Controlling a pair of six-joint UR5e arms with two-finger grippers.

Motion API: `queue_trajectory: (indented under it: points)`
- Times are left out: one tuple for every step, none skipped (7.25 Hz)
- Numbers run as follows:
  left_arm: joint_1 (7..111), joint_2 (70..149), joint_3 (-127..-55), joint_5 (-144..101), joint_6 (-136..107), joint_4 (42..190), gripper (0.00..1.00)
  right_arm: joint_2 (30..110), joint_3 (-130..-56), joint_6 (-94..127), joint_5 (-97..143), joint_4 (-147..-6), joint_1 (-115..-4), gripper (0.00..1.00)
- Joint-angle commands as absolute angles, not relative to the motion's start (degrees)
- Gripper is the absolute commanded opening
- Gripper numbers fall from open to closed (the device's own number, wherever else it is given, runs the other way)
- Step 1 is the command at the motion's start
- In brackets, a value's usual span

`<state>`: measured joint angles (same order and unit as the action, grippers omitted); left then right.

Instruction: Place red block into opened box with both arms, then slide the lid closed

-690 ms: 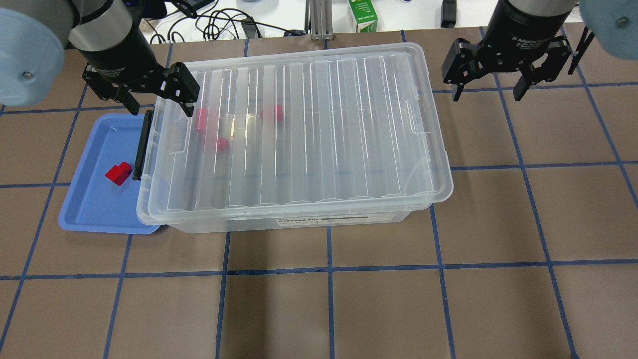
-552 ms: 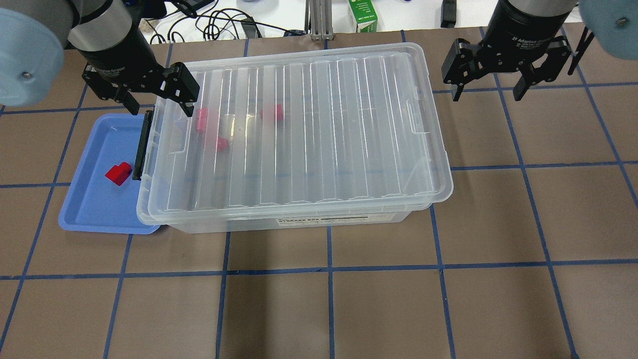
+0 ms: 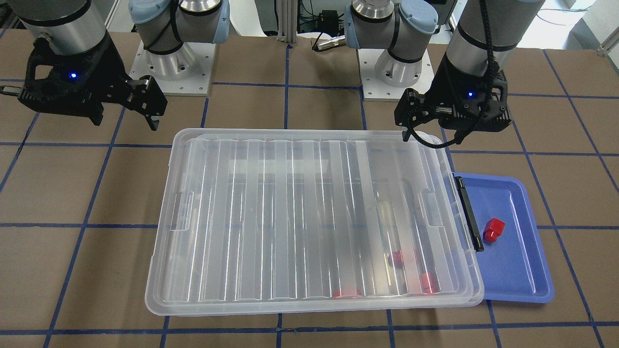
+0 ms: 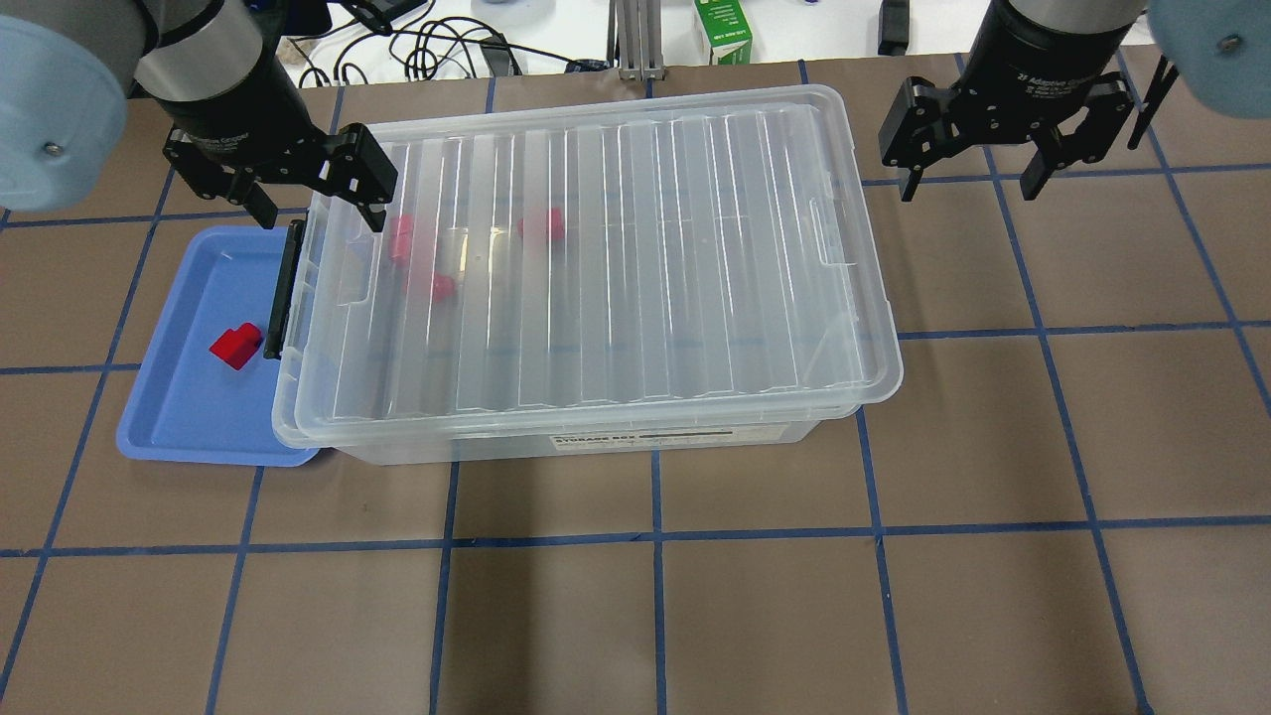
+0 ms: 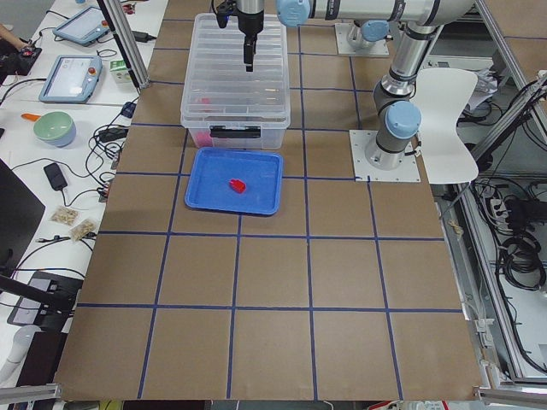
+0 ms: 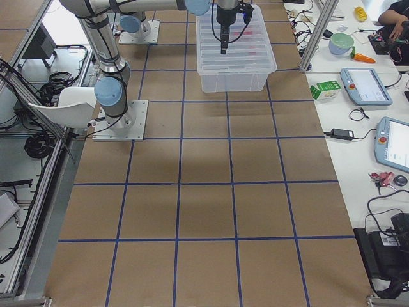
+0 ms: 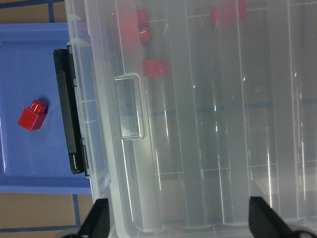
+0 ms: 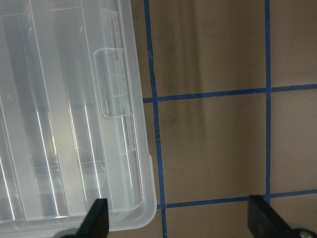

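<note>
The ridged translucent lid (image 4: 616, 268) lies flat over the clear box (image 4: 596, 444), covering its opening. Three red blocks (image 4: 400, 238) show blurred through the lid near the box's left end. Another red block (image 4: 235, 346) lies in the blue tray (image 4: 179, 417), beside the box's black bar (image 4: 282, 288). My left gripper (image 4: 320, 218) hangs open and empty over the lid's far left corner; in the left wrist view the lid's notch (image 7: 130, 106) lies above its fingers (image 7: 96, 220). My right gripper (image 4: 968, 189) stands open and empty over bare table beyond the box's right end.
The blue tray is partly tucked under the box's left end. Cables and a green carton (image 4: 723, 30) sit past the table's far edge. Brown table with blue grid lines (image 4: 755, 596) stretches in front of the box and to its right.
</note>
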<state>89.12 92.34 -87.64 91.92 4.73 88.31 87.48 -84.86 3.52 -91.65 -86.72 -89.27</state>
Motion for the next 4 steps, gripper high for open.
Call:
queue_trajectory:
  points:
    - [89.12, 92.29, -87.63, 91.85, 4.66, 88.33, 1.00, 85.01, -85.69, 3.34, -91.58, -88.84, -89.30, 1.00]
    - [89.12, 92.20, -87.71, 91.93, 4.66, 88.33, 1.00, 81.95, -85.69, 3.77, -91.58, -90.16, -89.30, 1.00]
    - [89.12, 92.20, -87.71, 91.93, 4.66, 88.33, 1.00, 78.52, -85.35, 3.78, -91.67, -93.66, -89.38, 1.00]
    - [89.12, 92.11, -87.71, 91.93, 4.66, 88.24, 1.00, 75.62, -85.52, 3.34, -91.67, -99.09, -89.47, 1.00]
